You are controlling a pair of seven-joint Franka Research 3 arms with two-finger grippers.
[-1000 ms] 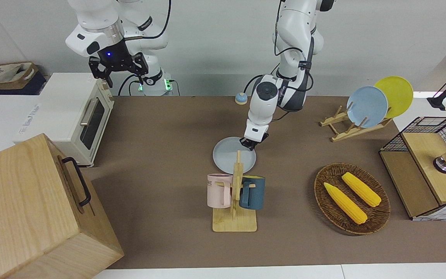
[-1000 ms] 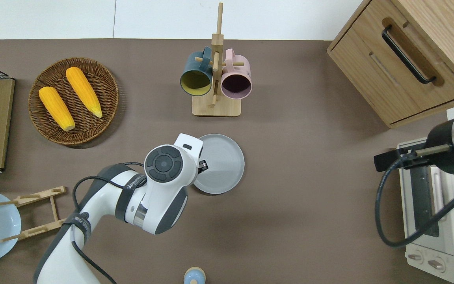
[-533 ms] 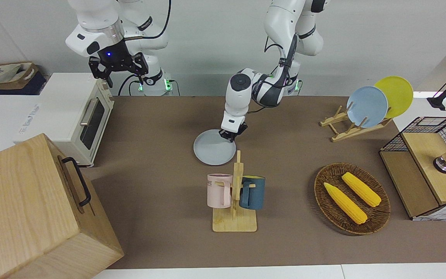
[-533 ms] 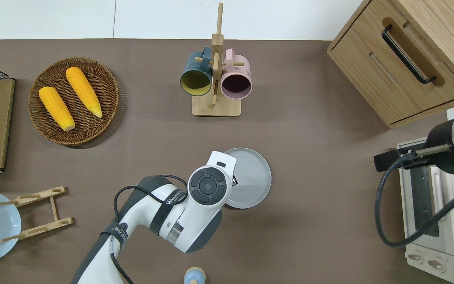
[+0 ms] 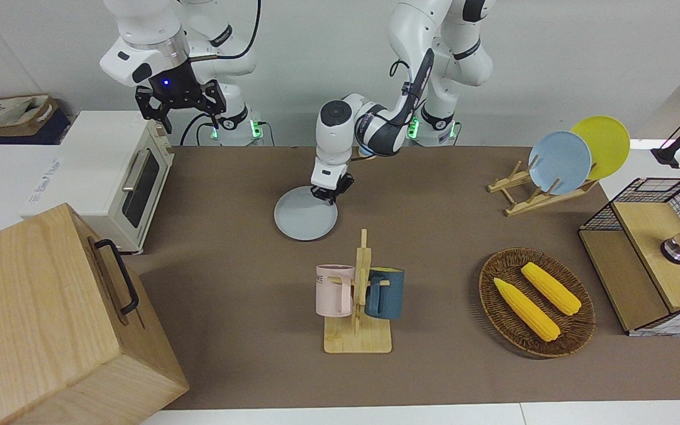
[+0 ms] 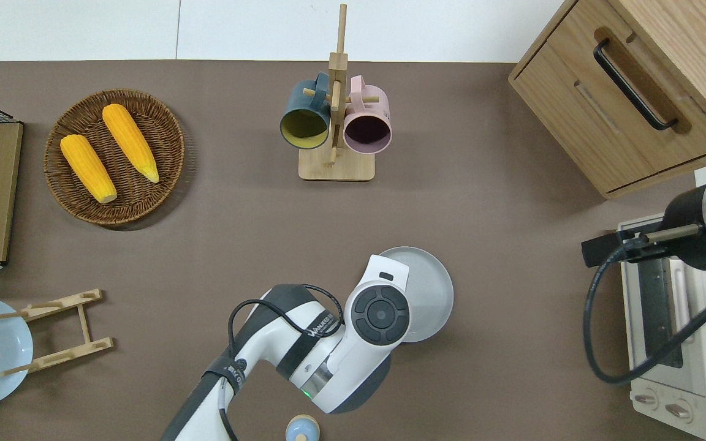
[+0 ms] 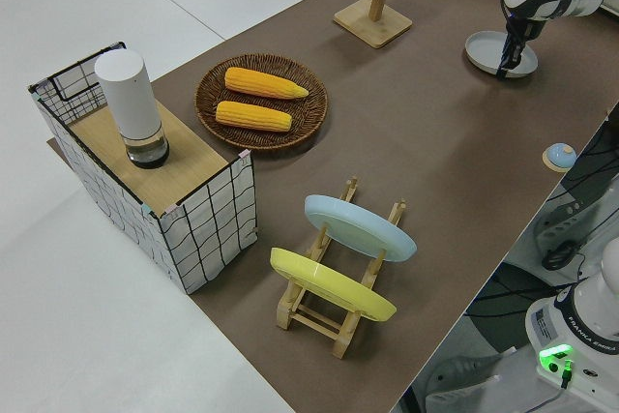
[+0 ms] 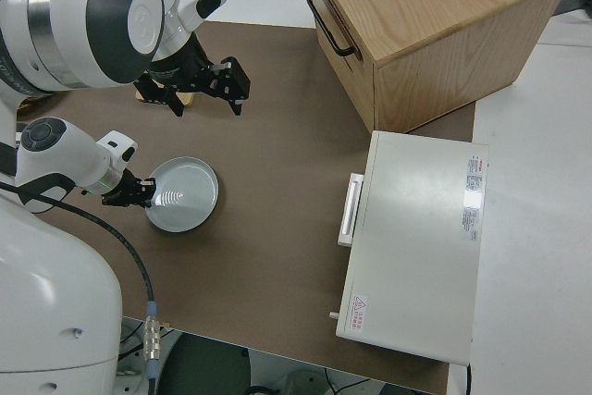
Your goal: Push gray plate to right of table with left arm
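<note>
The gray plate (image 5: 306, 213) lies flat on the table (image 5: 234, 248), about midway along its length and nearer the robots' edge than the far edge. It is closer to the robots than the mug rack (image 5: 358, 295) and well apart from it. The left gripper (image 5: 329, 194) is down at the plate's rim on the side toward the left arm's end of the table, its tips touching or just inside the rim. The fingers look narrow, close together, but whether they are fully closed cannot be told. The left arm (image 6: 341, 343) bends low over the table, its wrist hiding part of the plate in the overhead view.

The right arm (image 5: 157, 53) is parked, its gripper (image 5: 179, 113) spread wide with nothing in it.

A toaster oven (image 5: 113, 174) and a wooden cabinet (image 5: 51, 319) stand at the right arm's end of the table. A basket (image 5: 536, 302) with two corn cobs (image 5: 538, 300) sits toward the left arm's end, near the far edge. A plate rack (image 5: 532, 192) there holds a blue plate (image 5: 559, 162) and a yellow plate (image 5: 602, 144). A small bell (image 6: 301, 427) sits at the robots' edge.
</note>
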